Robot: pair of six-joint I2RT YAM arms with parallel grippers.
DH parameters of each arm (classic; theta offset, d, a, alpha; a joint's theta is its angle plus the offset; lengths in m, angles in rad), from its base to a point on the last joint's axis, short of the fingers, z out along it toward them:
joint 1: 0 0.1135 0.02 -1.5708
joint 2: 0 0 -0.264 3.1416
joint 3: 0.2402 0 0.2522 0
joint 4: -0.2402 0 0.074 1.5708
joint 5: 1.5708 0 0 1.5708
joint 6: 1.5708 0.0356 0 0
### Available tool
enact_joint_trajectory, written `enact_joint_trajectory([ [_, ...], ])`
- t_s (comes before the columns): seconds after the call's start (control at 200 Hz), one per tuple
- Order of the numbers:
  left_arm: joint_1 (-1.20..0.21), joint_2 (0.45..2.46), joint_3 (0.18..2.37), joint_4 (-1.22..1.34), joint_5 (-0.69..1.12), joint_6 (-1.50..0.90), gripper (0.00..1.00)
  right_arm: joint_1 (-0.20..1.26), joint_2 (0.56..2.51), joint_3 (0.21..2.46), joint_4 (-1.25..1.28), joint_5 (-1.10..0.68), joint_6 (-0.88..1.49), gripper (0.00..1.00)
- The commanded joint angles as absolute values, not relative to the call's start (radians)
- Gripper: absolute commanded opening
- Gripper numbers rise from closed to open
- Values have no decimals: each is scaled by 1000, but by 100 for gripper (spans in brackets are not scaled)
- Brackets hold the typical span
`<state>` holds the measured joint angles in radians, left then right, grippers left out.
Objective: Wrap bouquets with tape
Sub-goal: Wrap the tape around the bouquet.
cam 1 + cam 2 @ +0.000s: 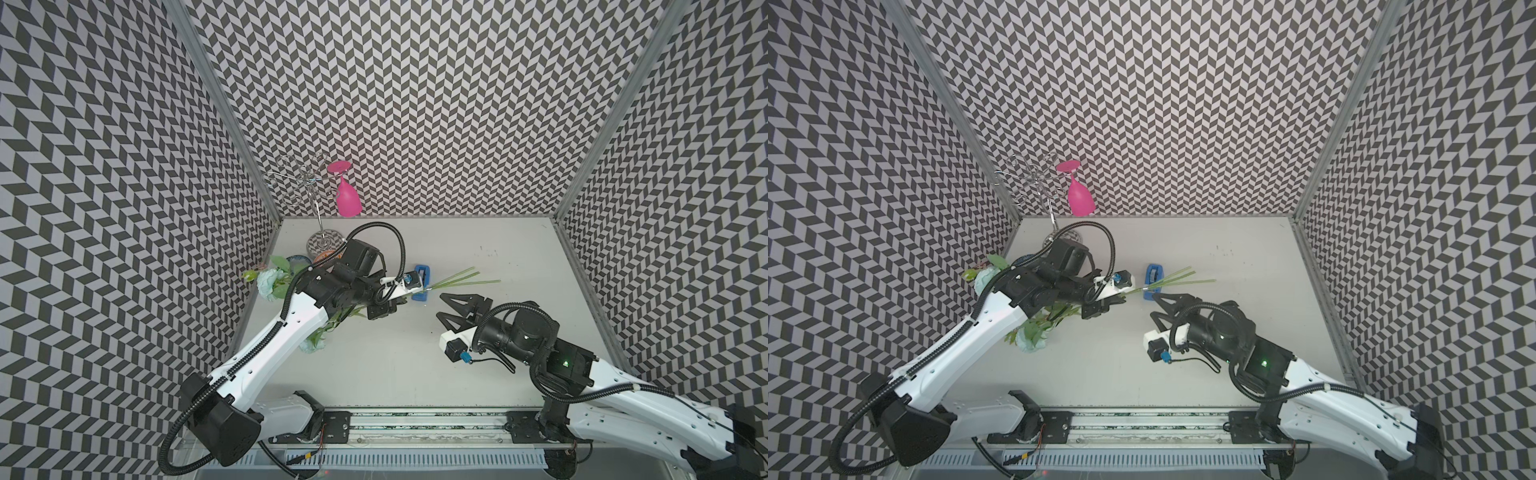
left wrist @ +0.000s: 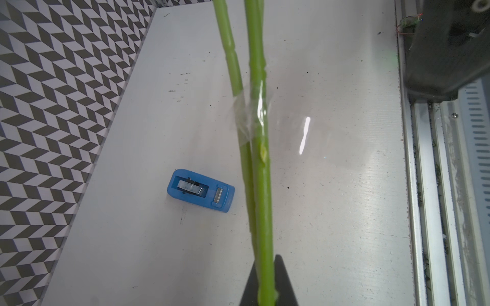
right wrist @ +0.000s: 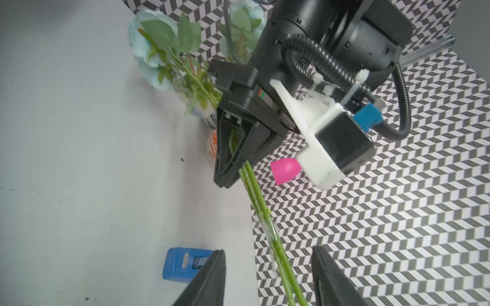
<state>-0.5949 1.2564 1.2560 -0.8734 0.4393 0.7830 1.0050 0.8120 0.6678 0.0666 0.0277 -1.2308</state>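
A: Where is the bouquet [image 3: 254, 201]?
B: Lifted off the table [image 1: 415, 353], clenched at its stems by the left tool [image 3: 233, 174]. The pale aqua blooms and green leaves [image 1: 270, 282] lie toward the left wall, partly hidden by the left arm; the stem ends [image 1: 465, 278] fan out toward the table's middle.

A: Is anything on the stems?
B: In the left wrist view, a clear strip of tape [image 2: 254, 111] is stuck across two stems, with a loose flap standing off to one side.

A: And the blue tape dispenser [image 2: 200, 190]?
B: It lies flat on the table under the raised stems, roll in its middle slot. In both top views it sits just behind the stems [image 1: 1154, 280].

A: State of the right tool [image 3: 267, 278]?
B: Released: its two black fingers [image 3: 209, 280] stand apart on either side of the stems, touching neither, in the right wrist view.

A: What else is in the scene?
B: A wire rack [image 1: 303, 178] in the far left corner, with a pink glass [image 1: 347, 197] hanging upside down from it.
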Motion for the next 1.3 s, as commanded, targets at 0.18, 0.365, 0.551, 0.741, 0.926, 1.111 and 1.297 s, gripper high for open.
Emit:
enact_joint_trajectory([
  [0.18, -589, 1236, 1270, -895, 478, 785, 0, 1000, 944, 697, 241, 122, -1335, 54],
  [0.365, -589, 1221, 1257, -887, 482, 785, 0, 992, 1017, 732, 296, 98, -1315, 53],
  [0.551, -589, 1212, 1243, -876, 474, 782, 0, 984, 1011, 806, 244, 9, -1197, 49],
  [0.741, -588, 1215, 1240, -876, 475, 783, 0, 939, 1047, 861, 192, -28, -1114, 46],
  [0.926, -589, 1207, 1235, -872, 469, 782, 0, 914, 1125, 950, 110, 44, -1074, 46],
  [1.111, -589, 1207, 1233, -875, 471, 783, 0, 897, 1137, 986, 17, 132, -1116, 48],
  [1.297, -589, 1201, 1239, -877, 475, 787, 0, 833, 891, 907, 5, 0, -1173, 50],
])
